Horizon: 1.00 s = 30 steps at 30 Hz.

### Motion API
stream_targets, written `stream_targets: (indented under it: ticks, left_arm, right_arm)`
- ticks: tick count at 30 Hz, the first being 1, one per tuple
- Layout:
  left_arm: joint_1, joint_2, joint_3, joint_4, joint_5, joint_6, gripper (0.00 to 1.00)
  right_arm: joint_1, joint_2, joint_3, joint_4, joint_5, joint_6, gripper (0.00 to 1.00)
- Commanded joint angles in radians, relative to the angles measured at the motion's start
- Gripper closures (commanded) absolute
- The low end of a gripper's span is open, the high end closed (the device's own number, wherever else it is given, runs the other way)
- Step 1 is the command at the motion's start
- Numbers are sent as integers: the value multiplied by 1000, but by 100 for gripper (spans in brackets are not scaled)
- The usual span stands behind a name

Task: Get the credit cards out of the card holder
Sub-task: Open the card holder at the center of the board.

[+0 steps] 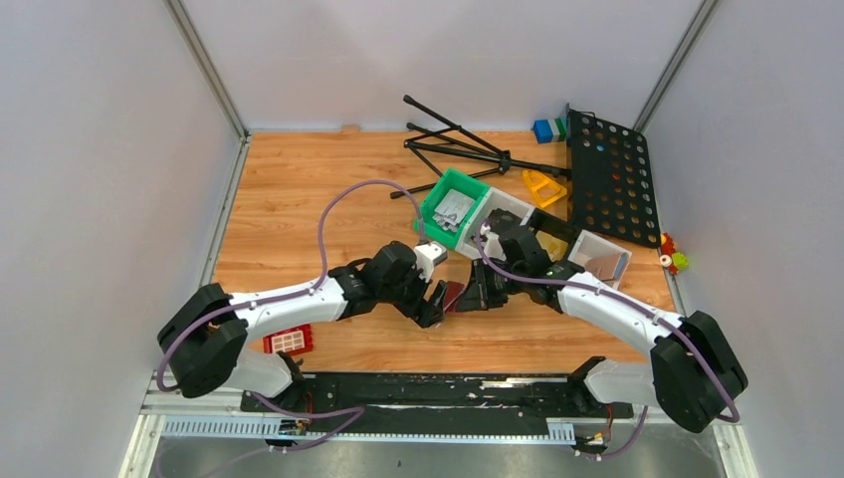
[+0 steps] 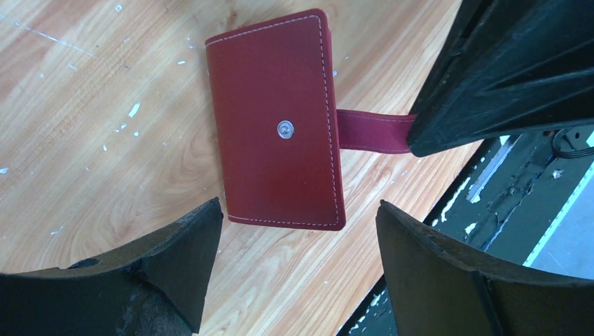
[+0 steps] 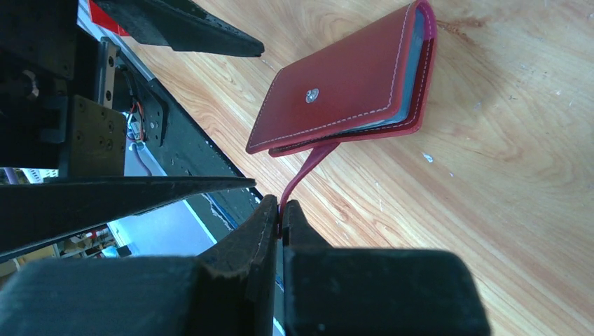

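Note:
The card holder [image 2: 277,122] is a dark-red wallet held folded shut above the wooden table, snap stud facing up; it also shows as card holder [image 3: 350,84] and card holder [image 1: 455,296]. Its short tab [image 3: 308,164] sticks out toward the table's near edge. My right gripper [image 3: 281,206] is shut on the end of that tab, and its black fingers [image 2: 490,77] cover the tab's tip in the left wrist view. My left gripper [image 2: 298,206] hangs open just above the holder's near end, touching nothing. Only grey-blue inner edges [image 3: 413,70] show; the credit cards are hidden.
A green bin [image 1: 453,204], white trays [image 1: 602,257], a black folded stand [image 1: 458,144] and a black perforated panel [image 1: 612,174] lie at the back right. A red-and-white block [image 1: 289,341] sits near the left arm. The black rail [image 1: 428,388] runs along the near edge.

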<state>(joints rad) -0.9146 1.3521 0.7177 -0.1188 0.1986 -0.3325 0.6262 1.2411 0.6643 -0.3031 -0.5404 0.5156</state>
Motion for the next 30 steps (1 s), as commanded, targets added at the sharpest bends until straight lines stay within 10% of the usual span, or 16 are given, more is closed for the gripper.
stream_targets:
  ticks: [1,9,30]
  left_arm:
    - [0,28,69,-6,-10,36,15]
    - [3,60,116,-32,-40,23,48]
    - [197,18,19,-65,4,-76,94]
  right_arm:
    - [6,-36,47,-6,-4,-22,100]
    - [7,-37,58,-21,-3,-28,100]
    - [5,-41,92,-124,112,-68,100]
